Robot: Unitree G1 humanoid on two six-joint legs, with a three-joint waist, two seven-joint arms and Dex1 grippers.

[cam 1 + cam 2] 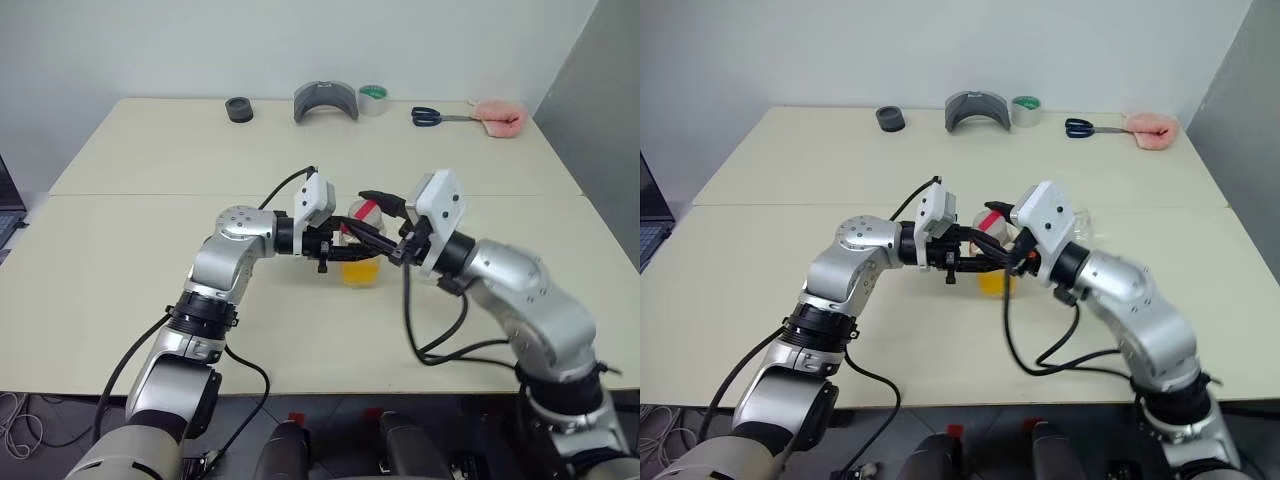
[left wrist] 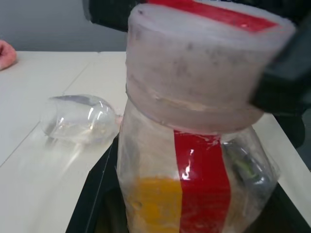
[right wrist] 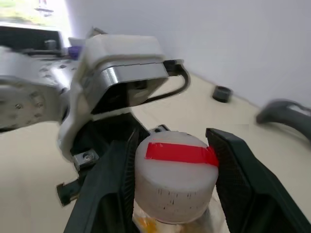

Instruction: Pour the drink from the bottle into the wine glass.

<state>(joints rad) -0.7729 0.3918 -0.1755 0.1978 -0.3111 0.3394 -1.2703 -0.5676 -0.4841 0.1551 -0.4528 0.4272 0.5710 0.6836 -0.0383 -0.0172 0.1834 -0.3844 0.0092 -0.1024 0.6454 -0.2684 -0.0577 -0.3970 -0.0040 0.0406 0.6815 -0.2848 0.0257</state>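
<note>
The bottle (image 2: 194,145) is held upright just above the table, with my left gripper (image 1: 350,250) shut on its clear body. The orange drink (image 1: 360,270) fills its lower part. It has a white cap (image 3: 175,184) with a red strip across the top. My right gripper (image 3: 175,160) comes in level from the right, and its two black fingers (image 3: 114,184) press against both sides of the cap. The clear bowl of the wine glass (image 2: 77,119) shows on the table just beyond the bottle. The glass lies on its side.
Along the table's far edge sit a black roll (image 1: 238,110), a grey curved piece (image 1: 325,100), a tape roll (image 1: 373,98), scissors (image 1: 430,116) and a pink object (image 1: 500,117). A seam (image 1: 150,195) crosses the table. A laptop (image 1: 6,205) is at the left.
</note>
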